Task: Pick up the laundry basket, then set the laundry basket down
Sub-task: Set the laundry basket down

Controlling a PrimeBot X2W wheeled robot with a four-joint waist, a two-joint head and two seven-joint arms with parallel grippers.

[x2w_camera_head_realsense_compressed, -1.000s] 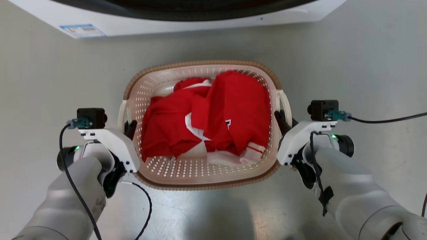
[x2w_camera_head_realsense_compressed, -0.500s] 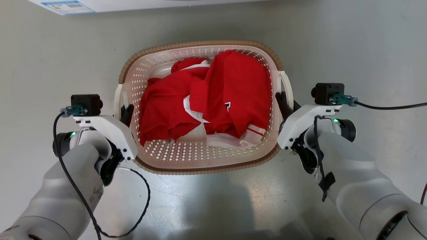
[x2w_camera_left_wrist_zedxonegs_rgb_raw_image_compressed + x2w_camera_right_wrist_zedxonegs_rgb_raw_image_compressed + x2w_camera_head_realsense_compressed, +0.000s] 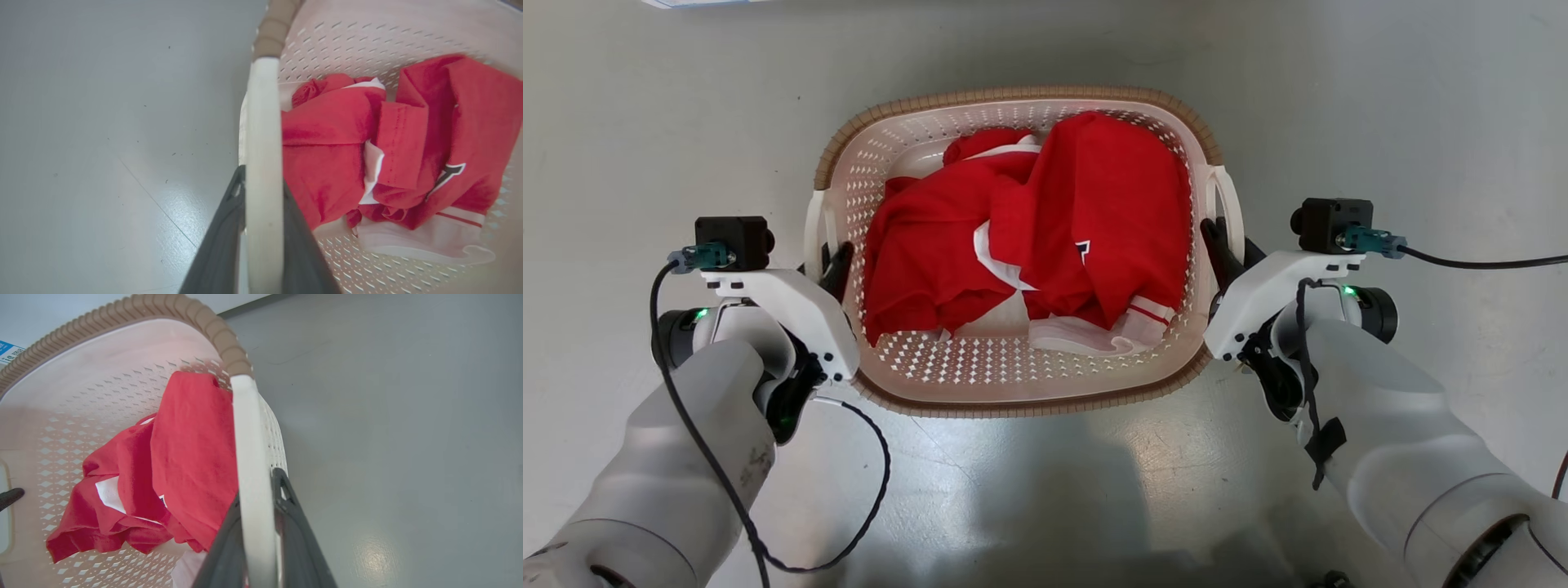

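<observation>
The laundry basket [image 3: 1013,402], cream perforated plastic with a brown woven-look rim, stands on the grey floor with red and white clothes [image 3: 1045,245] heaped inside. My left gripper [image 3: 823,260] is at its left side, and in the left wrist view its two dark fingers [image 3: 220,245] press both sides of the white loop handle [image 3: 263,134]. On the opposite side, my right gripper [image 3: 1229,245] holds the other white handle [image 3: 249,457] the same way, a dark finger [image 3: 294,539] hugging it on each side.
Grey, slightly glossy floor [image 3: 1380,122] surrounds the basket. A blue-and-white label [image 3: 8,351] on a white appliance shows beyond the basket's far rim. Black cables [image 3: 874,465] trail from both wrists, one looping over the floor near the basket's front left corner.
The head view has tilted, so the white appliance has slid out at the top. Both grippers stay at the basket's handles, as before.
</observation>
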